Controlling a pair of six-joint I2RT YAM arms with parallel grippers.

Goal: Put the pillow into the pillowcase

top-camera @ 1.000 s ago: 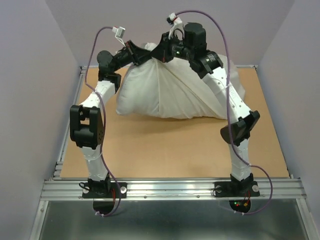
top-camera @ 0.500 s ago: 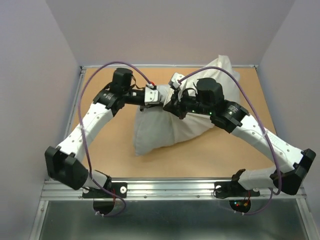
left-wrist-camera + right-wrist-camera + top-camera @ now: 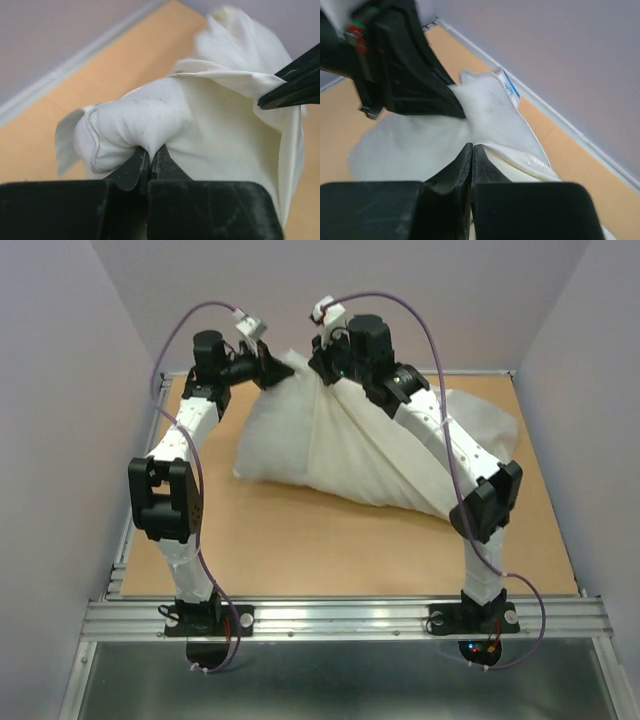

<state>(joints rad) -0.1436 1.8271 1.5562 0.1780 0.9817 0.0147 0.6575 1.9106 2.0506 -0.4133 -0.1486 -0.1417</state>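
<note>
Pillow (image 3: 272, 438): one, on worktop (image 3: 330, 540).
Pillowcase (image 3: 365, 455): one.
Left end effector (image 3: 150, 150): pinched pillow corner.
Right end effector (image 3: 471, 146): pinched pillowcase edge.

Far back on my worktop (image 3: 300, 540) I see the pillow (image 3: 272, 435) left, pillowcase (image 3: 365, 455) right; left gripper (image 3: 272, 367) and right gripper (image 3: 323, 368) side by side above.

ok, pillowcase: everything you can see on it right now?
The pillowcase is thin cream fabric, warmer in tone than the greyish-white pillow showing at its left end. The right gripper is shut on its upper edge and holds that edge raised; taut pleats fan down and to the right from there. Its lower part rests on the table. How far in the pillow sits, I cannot tell.
</note>
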